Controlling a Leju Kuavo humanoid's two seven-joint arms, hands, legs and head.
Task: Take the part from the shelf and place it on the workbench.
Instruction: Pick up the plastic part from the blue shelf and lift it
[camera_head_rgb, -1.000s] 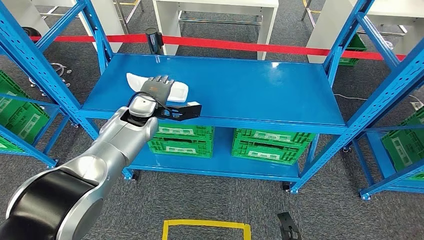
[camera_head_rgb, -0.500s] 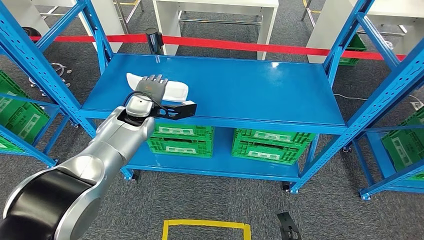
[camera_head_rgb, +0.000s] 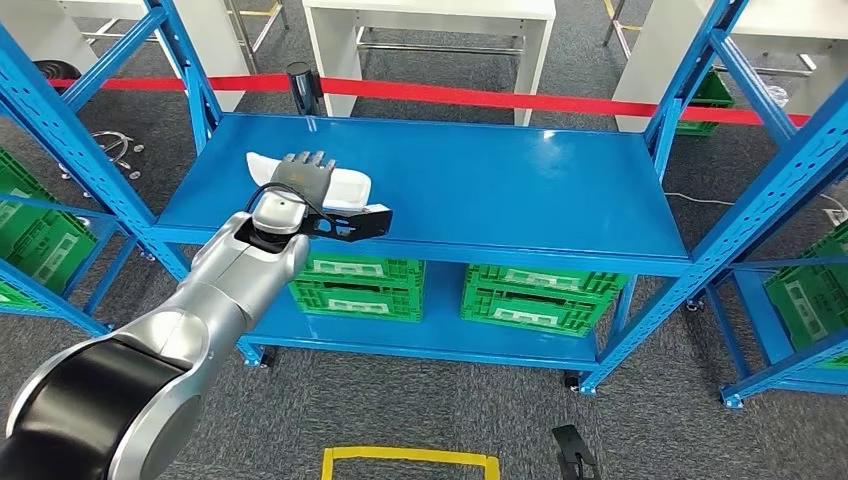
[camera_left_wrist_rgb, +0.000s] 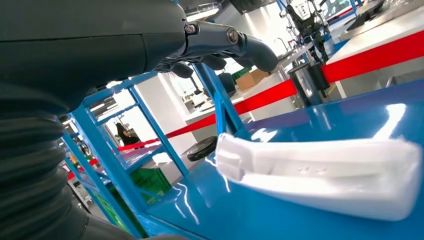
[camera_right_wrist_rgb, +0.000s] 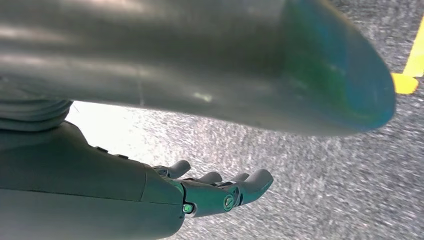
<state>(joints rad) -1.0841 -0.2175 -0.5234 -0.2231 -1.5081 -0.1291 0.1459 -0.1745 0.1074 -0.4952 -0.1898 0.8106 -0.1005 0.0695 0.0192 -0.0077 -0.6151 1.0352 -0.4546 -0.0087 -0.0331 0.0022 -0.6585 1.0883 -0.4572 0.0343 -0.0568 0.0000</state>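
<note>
A long white part (camera_head_rgb: 340, 185) lies flat on the left of the blue shelf top (camera_head_rgb: 500, 180). My left hand (camera_head_rgb: 301, 173) hovers over the part's middle, fingers spread above it and holding nothing. In the left wrist view the white part (camera_left_wrist_rgb: 325, 172) rests on the blue surface, with a clear gap between it and my fingers (camera_left_wrist_rgb: 235, 42). My right hand (camera_right_wrist_rgb: 220, 192) hangs over grey carpet, fingers loosely apart, with nothing in it.
Blue uprights (camera_head_rgb: 95, 150) frame the shelf on both sides. Green crates (camera_head_rgb: 540, 290) sit on the lower level. A red barrier tape (camera_head_rgb: 500, 98) and a black post (camera_head_rgb: 302, 85) stand behind the shelf. Yellow floor marking (camera_head_rgb: 410, 460) lies near my feet.
My left hand has slid slightly left and further over the white part. The whole view has shifted a little, so the camera moved. The part lies where it was.
</note>
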